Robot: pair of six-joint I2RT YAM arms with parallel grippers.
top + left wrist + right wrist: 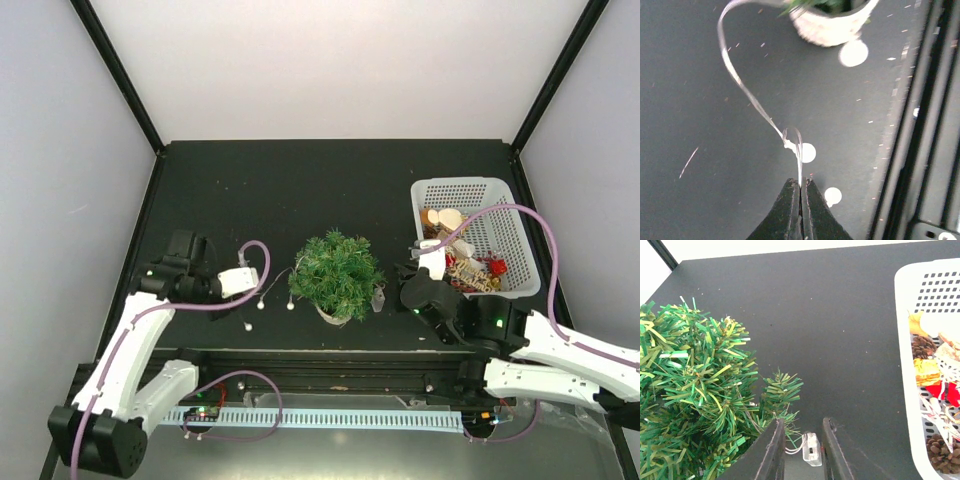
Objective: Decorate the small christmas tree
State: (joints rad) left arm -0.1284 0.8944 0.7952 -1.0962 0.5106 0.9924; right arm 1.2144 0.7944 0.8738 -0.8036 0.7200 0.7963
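Matte black table, white walls: the small christmas tree stands between your two arms, light, bushy and likely to tip easily.

Left wrist: your left gripper is pinched tight on a thin, springy wire carrying white beads, which loops ahead to the tree's white base.

Right wrist: your right gripper, jaws narrow, is not gripping the clear plastic block, which lies on the table below. Soft needles sit ahead-left, so steady the tree by its base.

Left pincer pinched closed; right pincer fingers slightly apart.
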